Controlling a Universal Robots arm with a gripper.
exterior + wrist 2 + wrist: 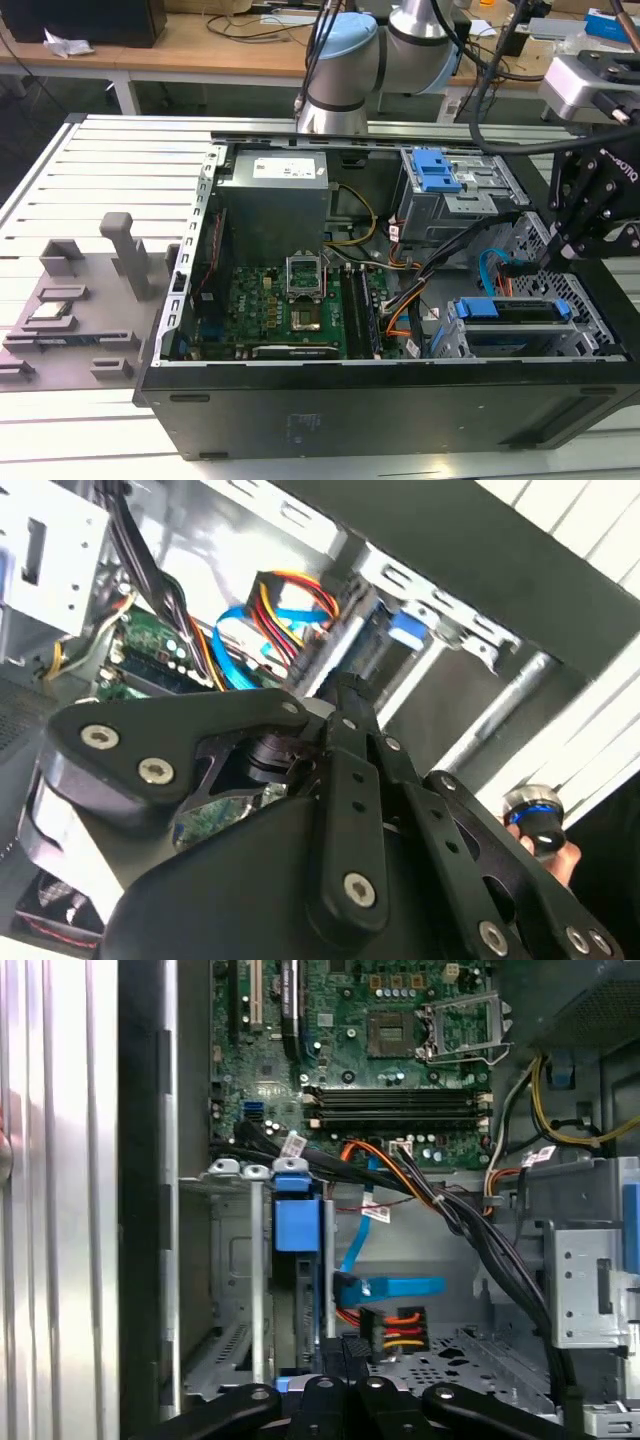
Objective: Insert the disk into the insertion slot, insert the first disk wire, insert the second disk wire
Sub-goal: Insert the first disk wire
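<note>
Disk [297, 1228] lies just beyond the end effector [348, 1353], whose jaws we find drawn together; whether they pinch anything we cannot tell. Nearest them is a black plug [372, 1322] with red, orange and yellow leads, then a flat glossy blue ribbon cable [390, 1286]. The disk, edged in bright blue plastic, stands seated in the insertion slot [590, 335], a silver perforated sheet-metal cage at the camera-side corner of the computer case [330, 400] on the exterior view's right. We judge the risks: a skewed plug bending its contacts, or linkages snagging the stiff black cable bundle [480, 1230].
</note>
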